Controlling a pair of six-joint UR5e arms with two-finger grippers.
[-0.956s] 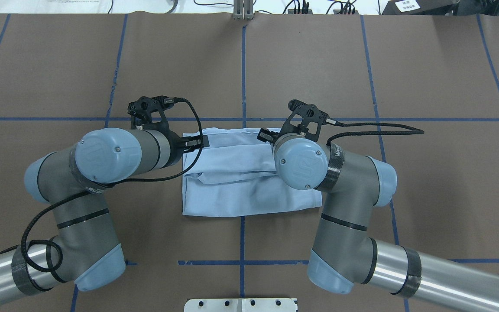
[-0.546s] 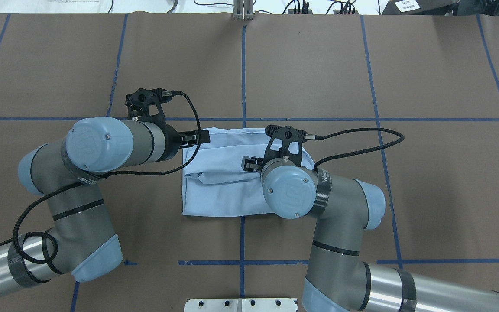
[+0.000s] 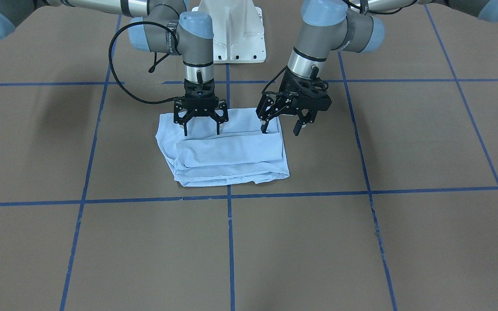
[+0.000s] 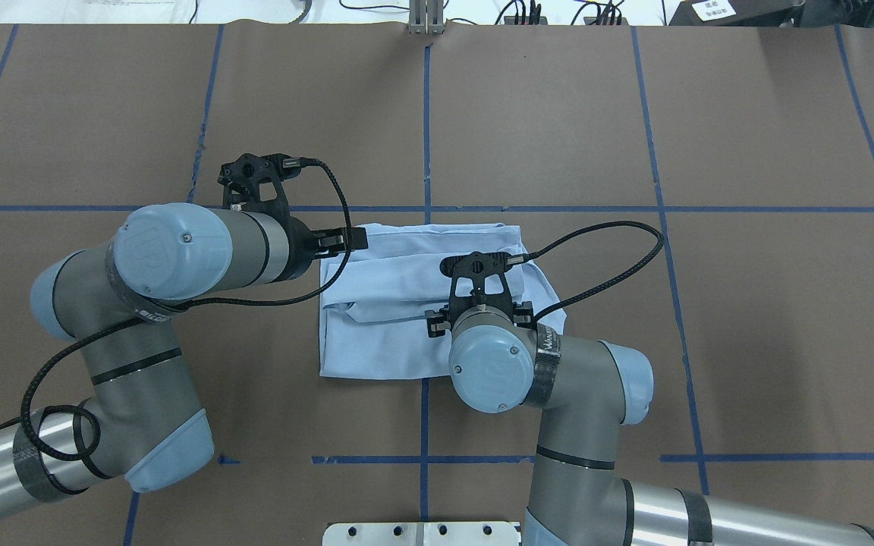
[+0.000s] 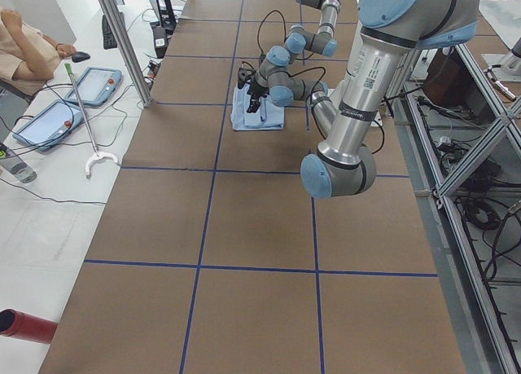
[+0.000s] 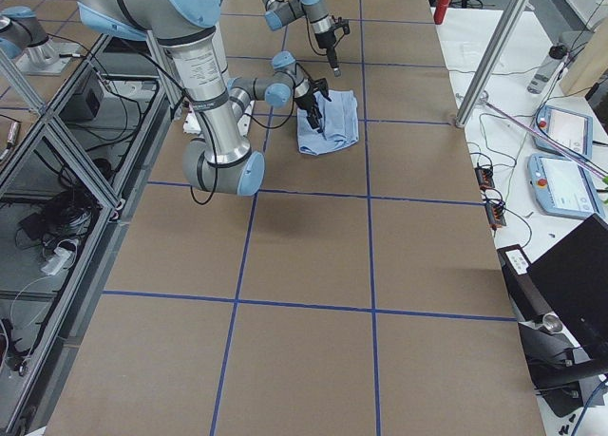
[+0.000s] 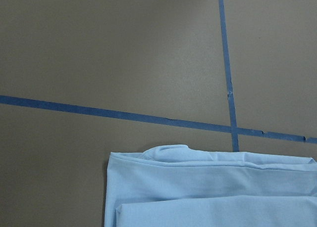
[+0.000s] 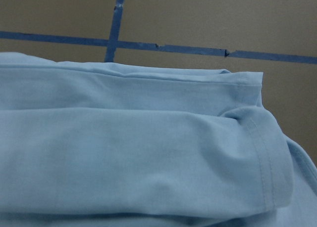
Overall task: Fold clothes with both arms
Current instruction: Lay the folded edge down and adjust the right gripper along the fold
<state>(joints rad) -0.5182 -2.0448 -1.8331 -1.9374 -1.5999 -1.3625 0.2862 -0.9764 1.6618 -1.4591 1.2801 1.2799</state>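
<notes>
The shirt (image 3: 227, 157) lies folded in a rough rectangle on the bench (image 3: 361, 242), just on my side of a blue tape line (image 3: 318, 192). Only plain light blue cloth shows, in stacked layers. My left end effector (image 3: 280, 128) points down with its jaws spread wide. One fingertip is at the shirt's edge on my left and the other is over bare bench. I cannot tell whether the first one touches the cloth. My right end effector (image 3: 202, 128) is also spread wide, with both fingertips over the part of the shirt nearest my base, and contact there is just as hard to judge. From overhead, my right wrist covers that end effector and a corner of the shirt, and the left one shows plainly past my forearm. Neither wrist camera catches its own fingers. The left one sees a shirt corner cut off by the bottom edge. The right one is filled with folds and a stitched hem (image 8: 262, 158). In the side views, both end effectors are too small to read.
</notes>
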